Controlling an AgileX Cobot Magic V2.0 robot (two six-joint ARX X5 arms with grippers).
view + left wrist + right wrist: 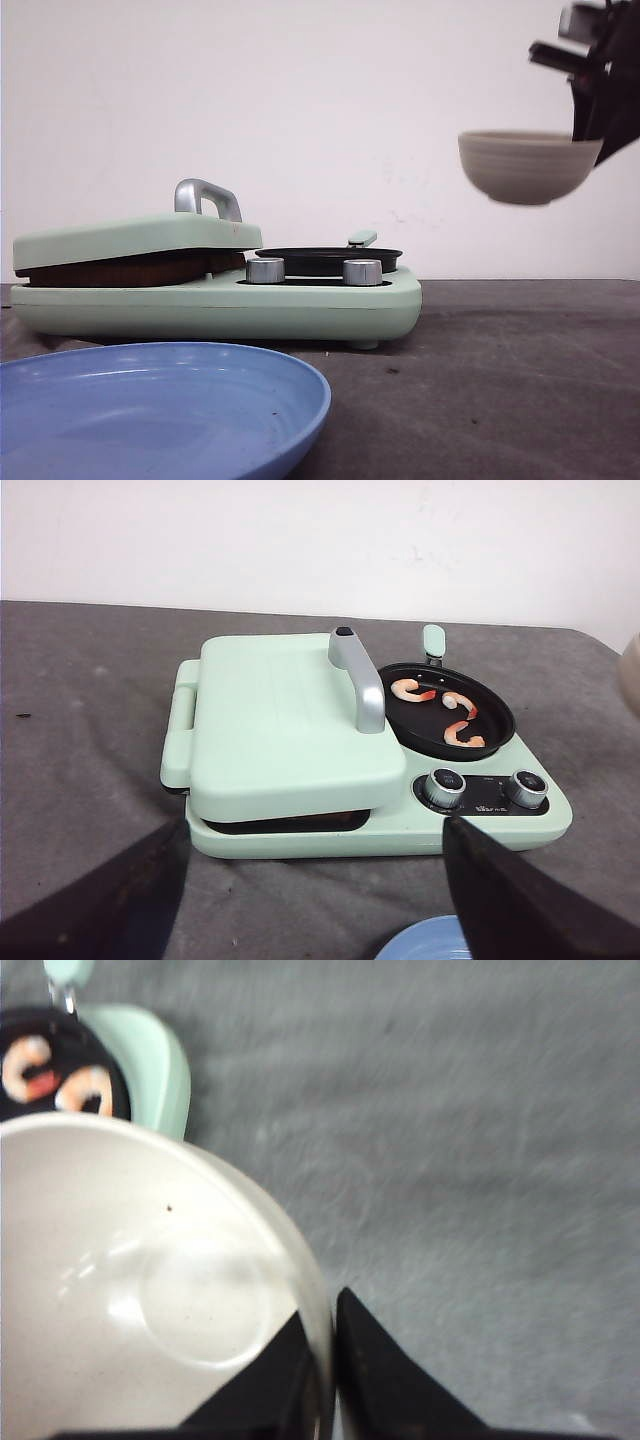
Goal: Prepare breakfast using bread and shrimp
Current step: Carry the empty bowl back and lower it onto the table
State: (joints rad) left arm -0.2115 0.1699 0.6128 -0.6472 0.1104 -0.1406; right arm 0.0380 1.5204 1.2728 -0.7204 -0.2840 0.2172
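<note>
Grey cloth covers the table (520, 380) before a plain white wall. Up in the air, well to the right of the green breakfast maker (215, 295), the right gripper (332, 1360) pinches the rim of an empty beige bowl (527, 167). The left gripper (310, 900) hangs with fingers spread, in front of the maker. 3 shrimp (445, 712) lie in the maker's black pan (450, 715). Its lid (285, 720) is down; bread cannot be made out. A blue plate (150, 410) sits nearest.
</note>
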